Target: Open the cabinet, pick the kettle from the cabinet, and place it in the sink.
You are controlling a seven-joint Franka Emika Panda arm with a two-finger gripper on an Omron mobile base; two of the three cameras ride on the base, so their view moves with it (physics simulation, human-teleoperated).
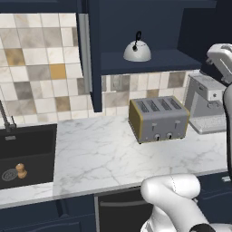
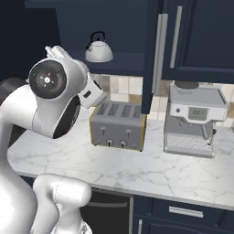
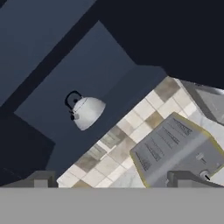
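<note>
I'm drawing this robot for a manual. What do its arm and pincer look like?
The arm is glossy white with rounded, bulbous segments and dark joints; one joint ends in a round black cap with a small red mark. The pincer has two small, grey, blocky fingertips. No cables show.

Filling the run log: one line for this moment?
cabinet: open | kettle: on shelf | claw: open, empty | sink: no kettle

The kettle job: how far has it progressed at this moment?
Done: the cabinet stands open, door swung aside. In hand: the open gripper points toward the kettle on the shelf, apart from it, holding nothing. Left: grasping the kettle and placing it in the sink, which holds no kettle.
</note>
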